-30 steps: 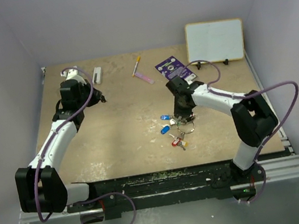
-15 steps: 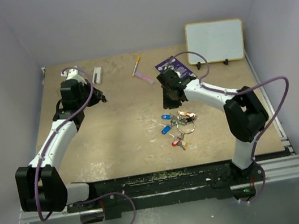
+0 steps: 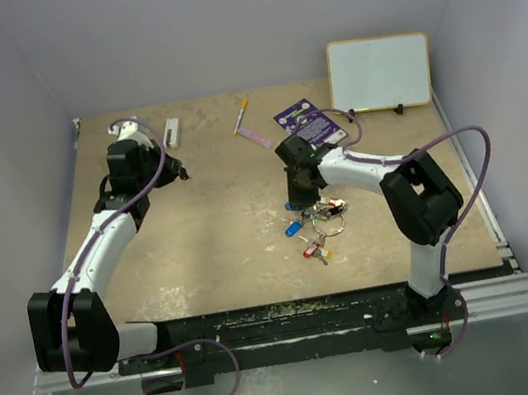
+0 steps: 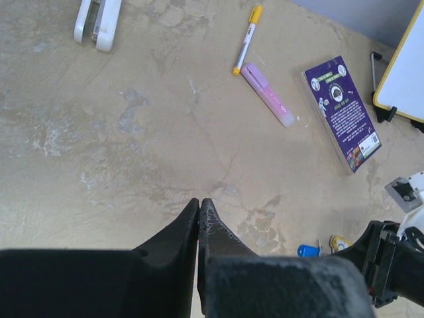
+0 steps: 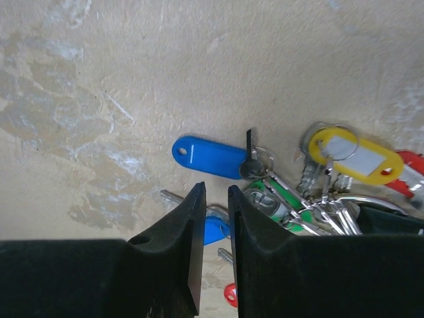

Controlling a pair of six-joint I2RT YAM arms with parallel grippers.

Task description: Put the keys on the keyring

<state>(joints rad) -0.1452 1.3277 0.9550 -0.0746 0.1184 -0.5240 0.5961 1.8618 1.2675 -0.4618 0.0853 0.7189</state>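
Right gripper (image 5: pixel 215 192), mine: jaws a slit apart, empty, now swung left over the blue-tagged keys (image 5: pixel 209 157). Bunch unmoved mid-table, keyring (image 5: pixel 351 197) among it. Left gripper (image 4: pixel 199 202): closed, empty. Tan mottled table (image 3: pixel 220 235); purple card (image 3: pixel 308 121); whiteboard (image 3: pixel 380 72); lilac walls (image 3: pixel 215 23).

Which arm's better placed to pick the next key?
Right. The right gripper hangs just above the keys, slightly open, beside the blue tag. The left gripper is shut and far off to the back-left.
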